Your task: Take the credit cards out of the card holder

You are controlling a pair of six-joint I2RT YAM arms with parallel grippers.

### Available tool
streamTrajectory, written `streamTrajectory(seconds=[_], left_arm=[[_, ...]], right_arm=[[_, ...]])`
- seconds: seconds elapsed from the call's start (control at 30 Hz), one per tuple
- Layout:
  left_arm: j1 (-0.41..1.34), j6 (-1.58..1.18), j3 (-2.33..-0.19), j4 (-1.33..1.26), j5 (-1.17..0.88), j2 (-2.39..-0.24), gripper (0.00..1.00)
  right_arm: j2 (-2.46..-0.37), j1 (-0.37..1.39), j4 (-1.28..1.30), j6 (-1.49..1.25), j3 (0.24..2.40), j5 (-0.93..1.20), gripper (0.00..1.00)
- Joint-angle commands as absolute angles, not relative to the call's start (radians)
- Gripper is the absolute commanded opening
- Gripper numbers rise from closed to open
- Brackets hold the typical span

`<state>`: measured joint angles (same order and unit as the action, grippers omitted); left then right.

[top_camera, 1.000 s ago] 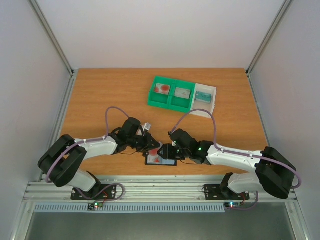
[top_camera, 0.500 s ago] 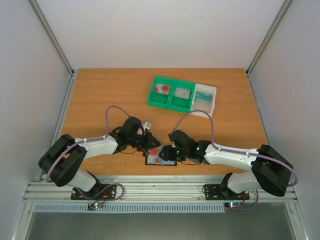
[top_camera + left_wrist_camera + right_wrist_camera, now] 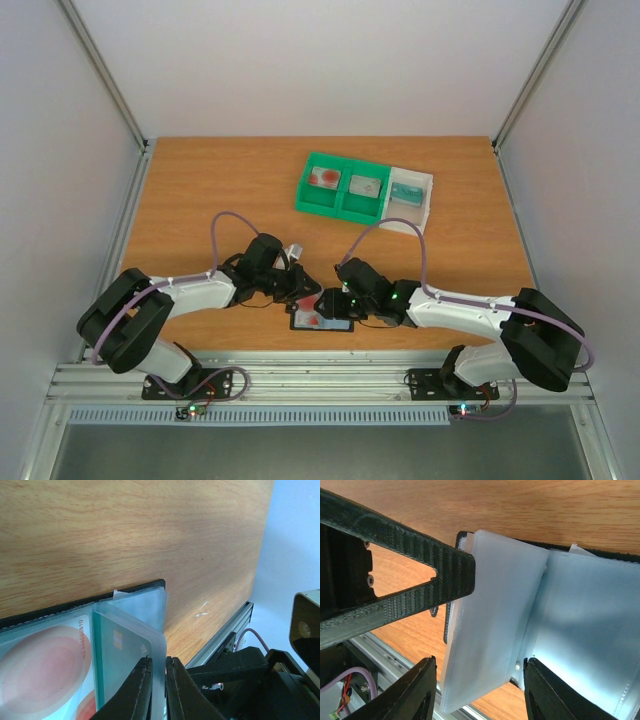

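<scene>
The card holder lies open near the table's front edge, a whitish card with red marks showing in it. In the left wrist view my left gripper is shut on a translucent pocket leaf of the holder, lifted off its black cover. A teal card sits in that leaf, and the red-marked card lies beside it. My right gripper is open, its jaws either side of the raised leaf. In the top view the two grippers, left and right, meet over the holder.
A green compartment tray at the back holds a red-marked card and a greyish card. A white tray beside it holds a teal card. The aluminium rail runs just in front of the holder.
My right gripper has sunk slightly, still over the holder. My left gripper has hardly moved and keeps its hold on the leaf.
</scene>
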<state>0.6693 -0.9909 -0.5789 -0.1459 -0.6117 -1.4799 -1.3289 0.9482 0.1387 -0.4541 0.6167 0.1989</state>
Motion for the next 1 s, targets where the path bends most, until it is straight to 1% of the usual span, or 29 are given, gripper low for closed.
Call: streamTrajectory(seconds=[0.0, 0.1, 0.27, 0.37, 0.53, 0.6, 0.87, 0.97], left_arm=[[0.676, -0.973, -0.596, -0.158, -0.595, -1.489, 0.11], [0.676, -0.971, -0.593, -0.158, -0.594, -1.487, 0.11], [0.676, -0.967, -0.592, -0.15, -0.59, -1.486, 0.11], [0.675, -0.958, -0.591, -0.136, -0.579, -1.486, 0.12], [0.675, -0.945, -0.593, -0.124, -0.572, -1.484, 0.12], [0.676, -0.94, -0.594, -0.117, -0.568, -1.484, 0.12], [0.675, -0.912, -0.595, -0.07, -0.539, -1.477, 0.12], [0.676, -0.91, -0.591, -0.066, -0.53, -1.482, 0.14]], right_arm=[[-1.354, 0.944, 0.117, -0.462, 0.616, 0.196, 0.47], [-1.373, 0.944, 0.134, -0.457, 0.623, 0.19, 0.43], [-1.384, 0.945, 0.152, -0.46, 0.624, 0.181, 0.39], [-1.37, 0.943, 0.159, -0.457, 0.621, 0.18, 0.38], [-1.342, 0.944, 0.189, -0.447, 0.626, 0.172, 0.4], [-1.335, 0.943, 0.201, -0.445, 0.629, 0.17, 0.39], [-1.304, 0.945, 0.21, -0.434, 0.629, 0.174, 0.23], [-1.3, 0.944, 0.198, -0.431, 0.625, 0.182, 0.2]])
